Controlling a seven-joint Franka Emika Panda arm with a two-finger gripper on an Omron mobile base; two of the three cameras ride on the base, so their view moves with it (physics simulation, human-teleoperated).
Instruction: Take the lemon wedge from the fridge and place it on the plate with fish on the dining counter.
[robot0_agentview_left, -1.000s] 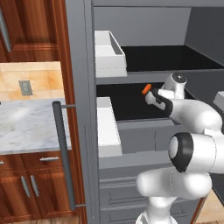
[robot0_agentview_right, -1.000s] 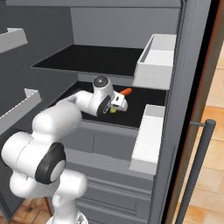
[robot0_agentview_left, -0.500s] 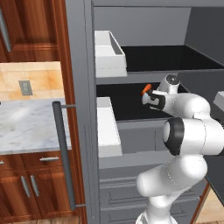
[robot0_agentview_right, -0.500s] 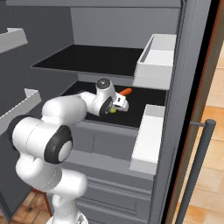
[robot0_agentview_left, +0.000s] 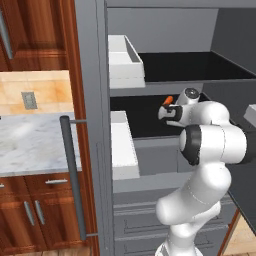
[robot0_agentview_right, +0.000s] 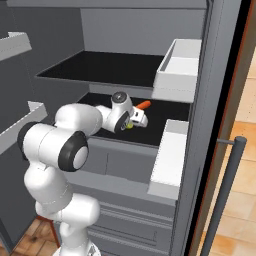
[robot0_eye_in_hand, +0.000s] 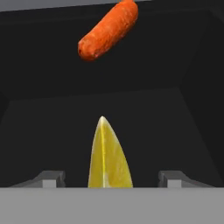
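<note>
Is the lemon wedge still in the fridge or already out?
In. The lemon wedge lies on the fridge's dark shelf, between the open gripper's fingertips, not yet clamped.

Glossy white rounded arm (robot0_agentview_left: 210, 145), seemingly black joints.

Orange item (robot0_eye_in_hand: 108, 30) (elongated); wooden cabinets (robot0_agentview_left: 35, 35)

light: even, flat render | fridge (robot0_agentview_left: 150, 75) interior dim | shadows soft | blur: none
</note>
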